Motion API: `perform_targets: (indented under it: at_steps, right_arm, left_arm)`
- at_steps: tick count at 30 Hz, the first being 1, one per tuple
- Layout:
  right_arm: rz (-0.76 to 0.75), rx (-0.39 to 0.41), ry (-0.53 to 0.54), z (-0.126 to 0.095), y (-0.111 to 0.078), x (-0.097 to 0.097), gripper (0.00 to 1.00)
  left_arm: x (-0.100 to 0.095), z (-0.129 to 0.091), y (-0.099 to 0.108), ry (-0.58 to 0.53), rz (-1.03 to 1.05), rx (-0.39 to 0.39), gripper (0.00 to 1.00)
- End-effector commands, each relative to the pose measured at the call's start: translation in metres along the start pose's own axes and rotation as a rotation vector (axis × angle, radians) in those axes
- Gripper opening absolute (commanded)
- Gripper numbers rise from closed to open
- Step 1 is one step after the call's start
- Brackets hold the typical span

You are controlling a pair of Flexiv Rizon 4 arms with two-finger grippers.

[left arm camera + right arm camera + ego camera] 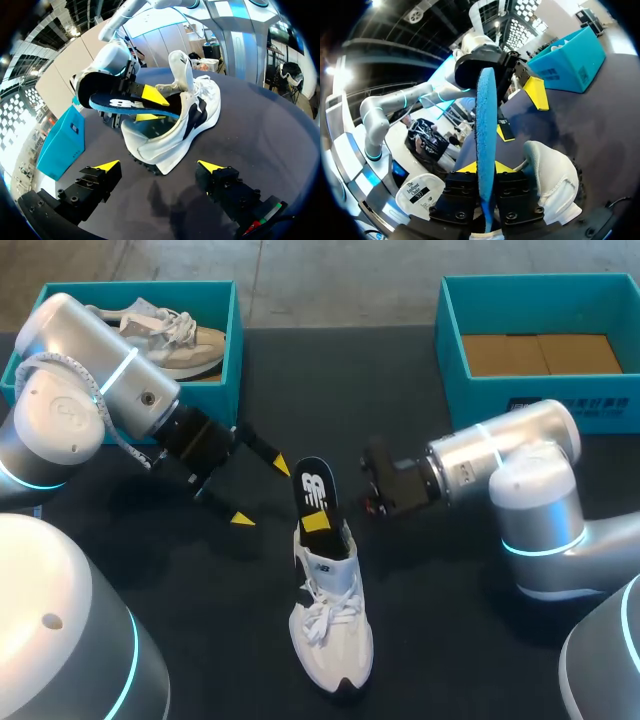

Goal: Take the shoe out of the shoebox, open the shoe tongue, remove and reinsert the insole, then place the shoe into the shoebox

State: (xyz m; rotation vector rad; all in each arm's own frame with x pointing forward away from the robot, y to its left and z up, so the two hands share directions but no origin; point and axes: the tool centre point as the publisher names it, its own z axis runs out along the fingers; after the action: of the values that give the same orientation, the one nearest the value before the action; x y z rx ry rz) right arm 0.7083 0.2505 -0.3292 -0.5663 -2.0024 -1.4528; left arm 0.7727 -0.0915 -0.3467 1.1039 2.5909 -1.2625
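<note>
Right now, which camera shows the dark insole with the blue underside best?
The left wrist view: the dark, blue-bottomed insole shows much of its top face, sticking out of the white shoe. The head view shows the insole smaller; the right wrist view shows only its blue edge.

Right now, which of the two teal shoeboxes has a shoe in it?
The left shoebox, on my left arm's side: a beige shoe lies inside it. The right shoebox holds no shoe; only its brown cardboard floor shows.

A dark, matte table (430,640) runs from the near side to the far side and out to left and right. Light falls evenly from above, leaving only soft, faint shadows on it.
</note>
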Motion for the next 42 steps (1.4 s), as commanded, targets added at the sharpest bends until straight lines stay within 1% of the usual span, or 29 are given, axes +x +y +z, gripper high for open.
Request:
perform_targets:
  at_steps: [1, 2, 3, 10, 17, 34, 38, 42]
  right_arm:
    - [0.002, 0.012, 0.001, 0.002, 0.003, -0.002, 0.09]
    - [0.003, 0.012, 0.001, 0.002, 0.003, -0.002, 0.03]
    - [0.003, 0.013, 0.000, 0.002, 0.003, -0.002, 0.00]
    - [0.023, 0.020, 0.005, 0.002, 0.000, -0.005, 0.00]
    - [0.059, 0.021, 0.010, 0.003, -0.009, -0.007, 0.00]
    - [0.123, 0.026, 0.015, 0.010, -0.035, 0.002, 0.00]
    - [0.125, 0.022, 0.015, 0.011, -0.036, 0.003, 0.00]
    - [0.121, 0.019, 0.012, 0.010, -0.033, 0.003, 0.00]
  left_arm:
    - [0.000, 0.000, 0.000, 0.002, 0.000, -0.003, 1.00]
    - [0.000, 0.000, 0.000, 0.002, 0.000, -0.003, 1.00]
    - [0.000, 0.000, 0.000, 0.002, 0.000, -0.003, 1.00]
    - [0.000, 0.000, 0.000, 0.002, 0.000, -0.003, 1.00]
    - [0.000, 0.000, 0.000, 0.002, 0.000, -0.003, 1.00]
    - [0.000, 0.000, 0.000, 0.002, 0.000, -0.003, 1.00]
    - [0.000, 0.000, 0.000, 0.002, 0.000, -0.003, 1.00]
    - [0.000, 0.000, 0.000, 0.002, 0.000, -0.003, 1.00]
